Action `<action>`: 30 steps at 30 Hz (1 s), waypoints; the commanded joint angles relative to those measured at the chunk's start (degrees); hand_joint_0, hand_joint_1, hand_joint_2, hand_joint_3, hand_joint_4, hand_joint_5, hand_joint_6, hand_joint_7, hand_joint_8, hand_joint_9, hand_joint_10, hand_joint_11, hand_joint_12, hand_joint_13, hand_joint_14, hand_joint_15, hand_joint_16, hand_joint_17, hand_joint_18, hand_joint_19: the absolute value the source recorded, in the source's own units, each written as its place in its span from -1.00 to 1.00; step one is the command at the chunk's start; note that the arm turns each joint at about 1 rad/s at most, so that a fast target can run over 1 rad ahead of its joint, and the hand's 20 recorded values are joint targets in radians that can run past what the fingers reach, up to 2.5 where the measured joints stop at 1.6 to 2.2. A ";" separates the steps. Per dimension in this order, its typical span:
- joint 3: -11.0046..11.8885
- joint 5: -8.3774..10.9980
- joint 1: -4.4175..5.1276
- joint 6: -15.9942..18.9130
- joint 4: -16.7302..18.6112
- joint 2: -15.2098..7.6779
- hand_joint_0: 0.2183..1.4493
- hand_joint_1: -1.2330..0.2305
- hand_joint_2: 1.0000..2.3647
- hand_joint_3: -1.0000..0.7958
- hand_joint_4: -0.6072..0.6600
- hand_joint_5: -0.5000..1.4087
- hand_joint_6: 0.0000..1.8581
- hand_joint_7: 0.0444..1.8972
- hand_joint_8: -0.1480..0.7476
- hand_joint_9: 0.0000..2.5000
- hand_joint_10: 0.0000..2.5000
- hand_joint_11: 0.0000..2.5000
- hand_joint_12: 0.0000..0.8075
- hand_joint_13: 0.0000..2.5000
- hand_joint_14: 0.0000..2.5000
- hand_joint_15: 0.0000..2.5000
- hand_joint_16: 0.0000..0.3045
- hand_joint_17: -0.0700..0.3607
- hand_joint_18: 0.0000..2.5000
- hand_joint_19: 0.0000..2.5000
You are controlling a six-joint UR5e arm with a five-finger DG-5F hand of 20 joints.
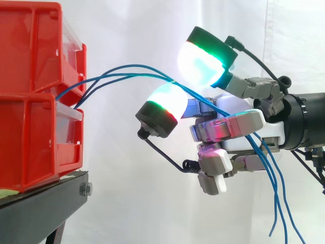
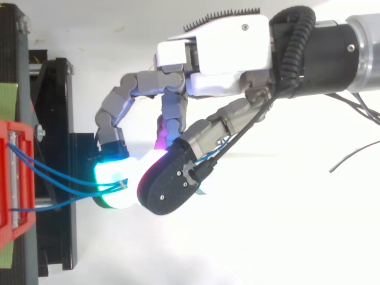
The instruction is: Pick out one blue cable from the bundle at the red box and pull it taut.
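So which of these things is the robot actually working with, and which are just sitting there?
Part of the job:
blue cables
red boxes that the cables run out of
robot hand, curled round the cables

Just there:
black stand
white curtain

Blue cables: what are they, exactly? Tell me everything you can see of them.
The blue cables are thin, smooth, flexible strands, about three of them, and they look plastic-coated. They come out of the front of the stacked red bins and bow upward and across in a slack curve, not taut. They gather where the fingertips of the hand close on them, seemingly pinching them. From there they run across the palm and hang down loosely, their free ends dangling in the air.
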 commanded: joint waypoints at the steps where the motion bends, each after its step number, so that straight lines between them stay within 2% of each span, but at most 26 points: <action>1: 0.01 0.00 -0.06 0.00 0.07 0.00 -0.42 -0.14 -0.98 -0.33 -0.10 -0.53 -0.05 -0.16 -0.10 0.23 -0.98 -0.37 -0.15 -0.05 -0.99 -0.62 -0.74 -0.26 -0.22 -0.52; 6: 0.01 0.00 -0.15 0.00 0.15 0.00 -0.42 -0.26 -0.97 -0.18 -0.12 -0.53 -0.04 -0.14 -0.09 0.24 -0.98 -0.38 -0.14 -0.04 -0.99 -0.62 -0.74 -0.26 -0.21 -0.52; 13: 0.01 0.00 -0.15 0.00 0.15 0.00 -0.42 -0.36 -0.97 -0.09 -0.13 -0.53 -0.03 -0.12 -0.09 0.22 -0.98 -0.37 -0.14 -0.05 -0.99 -0.61 -0.74 -0.26 -0.21 -0.52; 20: 0.01 0.00 -0.15 0.00 -0.02 0.00 -0.39 -0.43 -0.97 -0.09 -0.06 -0.53 -0.02 -0.11 -0.08 0.21 -0.97 -0.36 -0.15 -0.05 -0.98 -0.61 -0.74 -0.27 -0.21 -0.53; 25: 0.01 0.00 -0.15 0.00 -0.11 0.00 -0.29 -0.61 -0.97 -0.14 0.04 -0.53 -0.02 -0.09 -0.07 0.21 -0.98 -0.36 -0.16 -0.06 -0.98 -0.62 -0.75 -0.28 -0.21 -0.54; 30: 0.01 -0.44 -0.15 0.00 -0.11 -0.09 -0.19 -0.63 -0.97 -0.19 -0.05 -0.53 -0.01 -0.05 -0.05 0.20 -0.97 -0.37 -0.17 -0.06 -0.98 -0.62 -0.76 -0.29 -0.21 -0.55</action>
